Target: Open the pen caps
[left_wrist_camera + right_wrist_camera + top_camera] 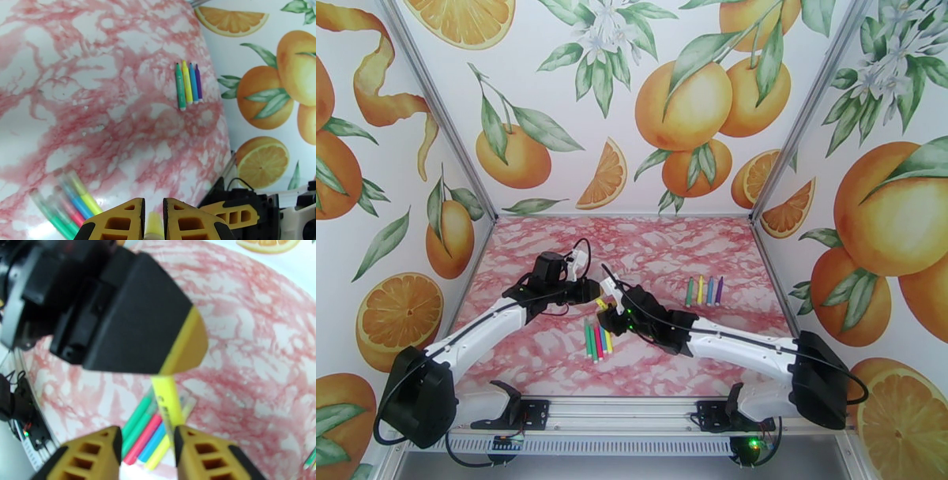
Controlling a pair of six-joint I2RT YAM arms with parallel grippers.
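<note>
Yellow-tipped fingers (189, 445) of the right gripper (146, 433) stand apart with a plain gap between them. A slim bright-yellow marker pen (168, 398) runs down into that gap, hard against the inner face of one finger and clear of the other. Its upper end goes under the black-and-yellow left gripper (154, 202), whose jaws are clamped together on it. From the left wrist, a stub of the same pen sits pinched between the two pads. The pen is smooth, with small dark print on its side. Where the cap meets the barrel cannot be made out.

Both grippers meet above the middle of the pink-and-white marbled tabletop (545, 371), and the yellow pen is held in the air between them. Below them lies a loose cluster of thin pens (596, 339) in green, red, blue and yellow, side by side and touching. They are too blurred close up to tell capped from uncapped.

Well apart, towards the right, a neat row of four pens (703, 290), green, yellow, blue and purple, lies close to the table's right edge and the orange-printed wall (869, 221). The far left and the back of the table are bare marble, with plenty of room.
</note>
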